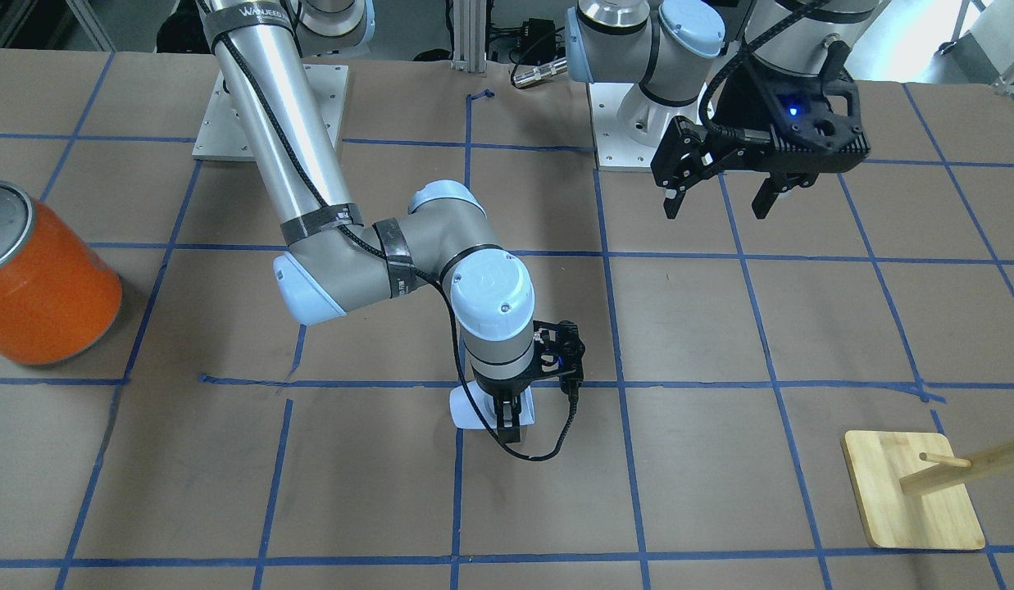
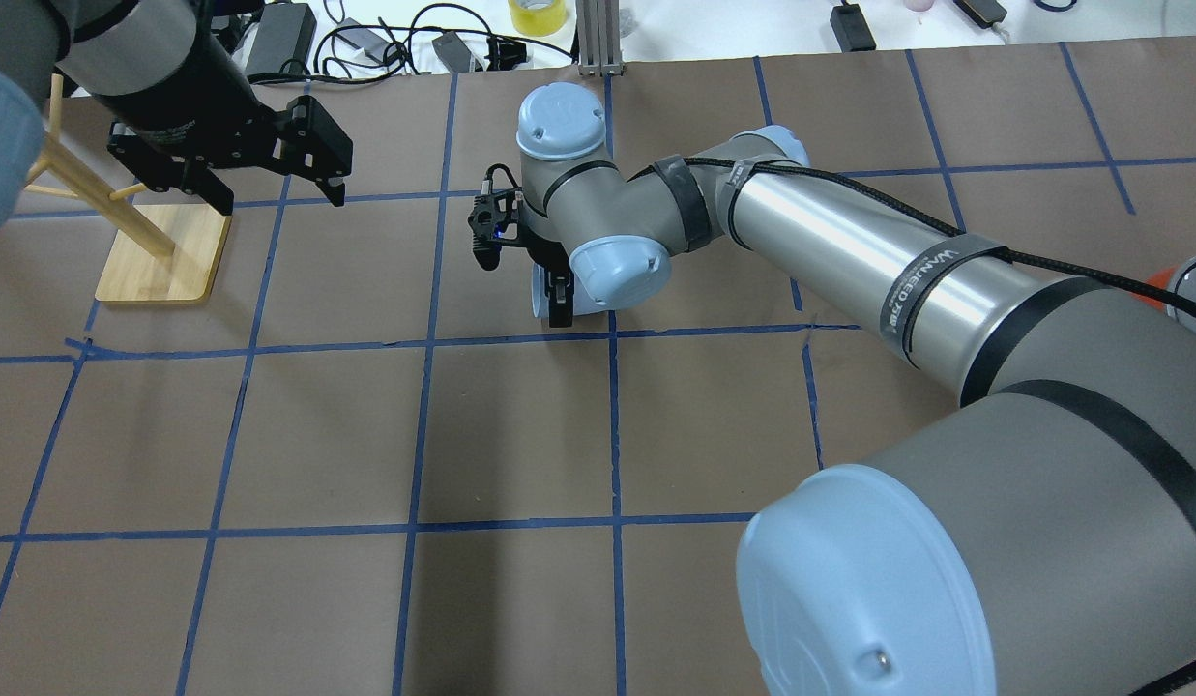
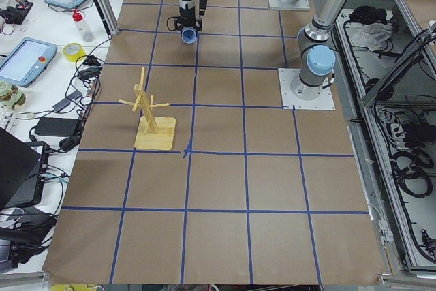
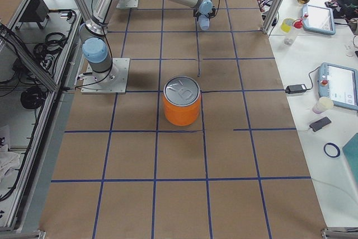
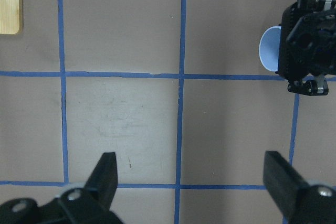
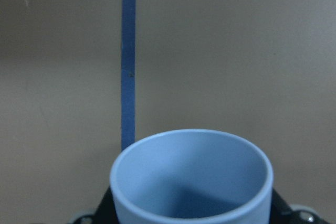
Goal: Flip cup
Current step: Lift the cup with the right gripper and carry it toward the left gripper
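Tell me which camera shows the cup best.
Right wrist view: the cup fills the lower frame, open mouth and inside plain. Front-facing and overhead views show only a pale sliver beside the right gripper; the left wrist view catches part of its rim; both side views show it tiny.

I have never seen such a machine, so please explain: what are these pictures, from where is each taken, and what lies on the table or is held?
Two robot arms stand at one table, covered with brown paper and blue tape lines. Four pictures come from fixed cameras: one facing the robot, one overhead, one at each table end. Two come from cameras on the wrists. The right fingers are closed on the cup, a pale blue tumbler held with its mouth sideways. The left fingers hang open and empty. An orange can and a wooden peg rack stand on the table.
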